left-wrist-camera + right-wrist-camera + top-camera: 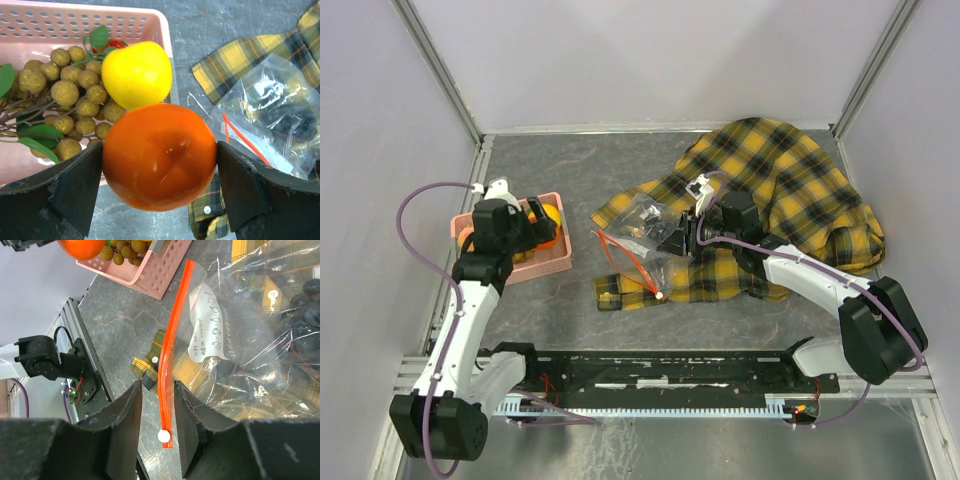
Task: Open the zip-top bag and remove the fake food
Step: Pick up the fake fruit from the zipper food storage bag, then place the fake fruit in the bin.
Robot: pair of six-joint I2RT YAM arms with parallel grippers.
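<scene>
The left gripper (160, 170) holds the orange fruit (159, 150) between wide jaws over the basket (125, 20), which has a yellow fruit (136, 72) and grapes (65, 90) in it. The bag (250, 340) lies partly on the cloth (800, 170), with berries (307, 287) inside. The narrow jaws of the right gripper (157, 410) hover above the bag, clear of its zip strip (172, 325). The film looks light, limp and slippery, so the stiffer strip seems the best hold.
</scene>
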